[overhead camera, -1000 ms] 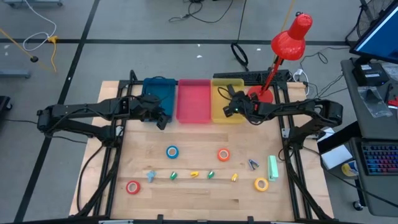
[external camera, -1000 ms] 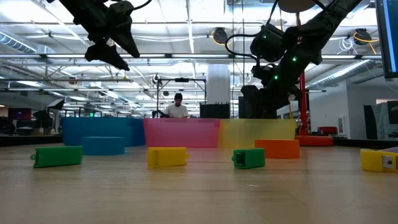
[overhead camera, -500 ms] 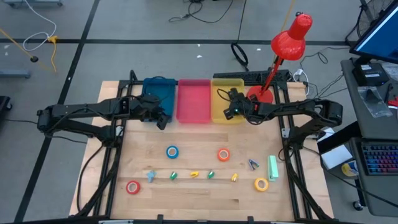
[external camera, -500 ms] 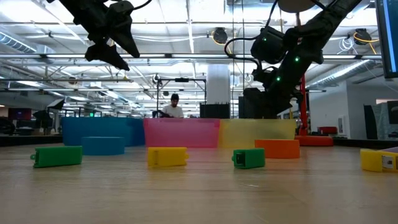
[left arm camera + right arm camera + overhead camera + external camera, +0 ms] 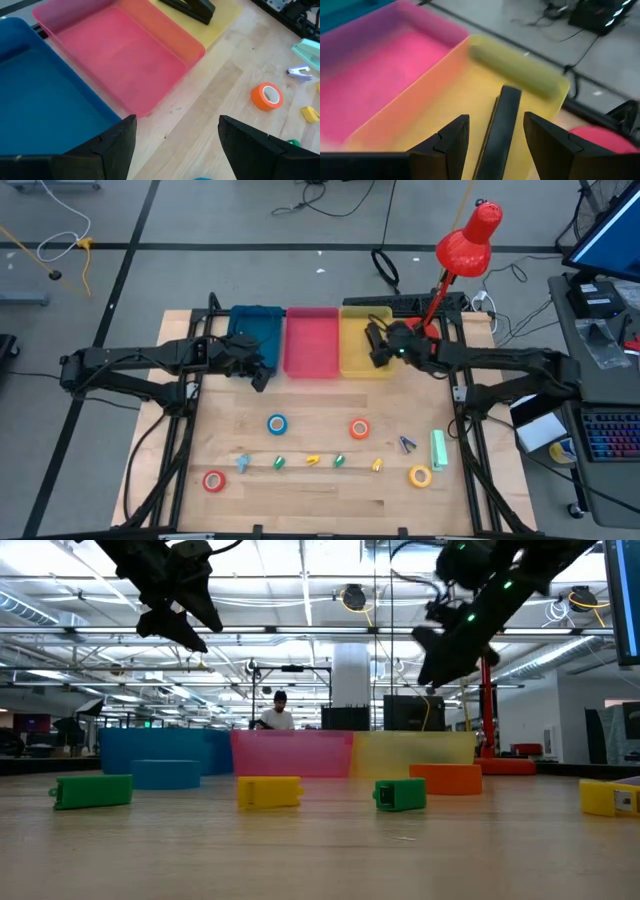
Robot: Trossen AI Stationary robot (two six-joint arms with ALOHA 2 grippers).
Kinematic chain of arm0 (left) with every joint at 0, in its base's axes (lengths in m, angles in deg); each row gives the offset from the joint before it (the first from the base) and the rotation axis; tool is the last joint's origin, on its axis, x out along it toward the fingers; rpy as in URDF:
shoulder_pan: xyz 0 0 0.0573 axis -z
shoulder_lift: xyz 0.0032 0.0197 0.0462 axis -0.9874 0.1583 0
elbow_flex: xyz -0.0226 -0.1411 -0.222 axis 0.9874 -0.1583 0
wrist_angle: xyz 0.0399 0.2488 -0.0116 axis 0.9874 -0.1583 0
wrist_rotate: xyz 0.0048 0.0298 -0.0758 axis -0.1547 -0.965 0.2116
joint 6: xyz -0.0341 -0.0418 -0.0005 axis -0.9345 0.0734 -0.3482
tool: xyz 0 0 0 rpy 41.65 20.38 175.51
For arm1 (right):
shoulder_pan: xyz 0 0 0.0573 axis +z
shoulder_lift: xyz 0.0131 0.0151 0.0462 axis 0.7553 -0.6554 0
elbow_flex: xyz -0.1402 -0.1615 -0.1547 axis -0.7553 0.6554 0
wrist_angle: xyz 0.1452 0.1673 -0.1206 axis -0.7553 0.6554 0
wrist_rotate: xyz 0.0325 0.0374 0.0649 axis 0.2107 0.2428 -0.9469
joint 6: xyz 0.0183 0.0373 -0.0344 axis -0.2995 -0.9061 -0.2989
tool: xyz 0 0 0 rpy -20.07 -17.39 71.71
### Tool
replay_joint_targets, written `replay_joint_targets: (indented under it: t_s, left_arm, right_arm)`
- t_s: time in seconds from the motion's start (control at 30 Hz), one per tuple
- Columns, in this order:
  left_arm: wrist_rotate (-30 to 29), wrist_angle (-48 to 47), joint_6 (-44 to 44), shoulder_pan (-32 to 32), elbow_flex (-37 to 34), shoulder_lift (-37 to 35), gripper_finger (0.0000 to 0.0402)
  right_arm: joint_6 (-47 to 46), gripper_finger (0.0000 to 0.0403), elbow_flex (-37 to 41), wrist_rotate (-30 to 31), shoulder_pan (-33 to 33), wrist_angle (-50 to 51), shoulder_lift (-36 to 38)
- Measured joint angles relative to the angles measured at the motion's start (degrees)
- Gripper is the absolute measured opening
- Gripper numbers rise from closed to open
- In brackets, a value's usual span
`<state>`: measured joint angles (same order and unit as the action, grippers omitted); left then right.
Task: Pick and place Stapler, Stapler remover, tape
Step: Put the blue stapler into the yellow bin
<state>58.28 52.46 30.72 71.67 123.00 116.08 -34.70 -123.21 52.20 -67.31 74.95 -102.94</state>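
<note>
The black stapler (image 5: 501, 125) lies flat on the floor of the yellow bin (image 5: 352, 358); it also shows in the left wrist view (image 5: 192, 7). My right gripper (image 5: 496, 119) hangs open above it, well over the bin's rim (image 5: 455, 635), touching nothing. The small purple stapler remover (image 5: 407, 445) lies on the table. So do the blue (image 5: 276, 423), orange (image 5: 359, 429), red (image 5: 213, 480) and yellow (image 5: 420, 476) tape rolls. My left gripper (image 5: 175, 140) is open and empty, raised beside the blue bin (image 5: 255, 330).
The pink bin (image 5: 311, 340) stands between the blue and yellow ones at the table's far side. A pale green oblong (image 5: 438, 448) lies by the stapler remover. Small coloured bits (image 5: 312, 460) lie in a row near the front. A red lamp (image 5: 465, 242) stands at the far right.
My right gripper has risen from low over the yellow bin to well above its rim, shifting slightly toward the table's far right. The stapler stays in the bin.
</note>
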Motion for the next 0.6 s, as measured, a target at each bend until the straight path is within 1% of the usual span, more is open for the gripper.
replay_joint_targets:
  t_s: [0.1, 0.3, 0.47, 0.53, 0.6]
  left_arm:
    - [-1.17, -0.4, 0.26, -0.01, 0.0, 0.0, 0.0273]
    - [-2.28, -0.5, 1.07, -0.01, 0.0, 0.0, 0.0273]
    - [-2.34, 0.21, 1.9, -0.01, 0.0, 0.0, 0.0273]
    - [-2.34, 0.37, 1.94, -0.01, 0.0, 0.0, 0.0273]
    - [-2.36, 0.42, 1.95, -0.01, 0.0, 0.0, 0.0273]
  right_arm:
    - [-3.41, 0.0183, -0.04, -6.11, 0.39, 7.42, 5.72]
    - [-15.26, 0.0183, -0.04, -25.08, 0.39, 27.98, 14.15]
    - [-26.93, 0.0183, -0.03, -41.38, 0.45, 42.48, 16.84]
    - [-31.24, 0.0183, -0.02, -47.29, 1.07, 46.52, 16.95]
    - [-35.32, 0.0183, -0.02, -51.97, 2.47, 49.16, 16.92]
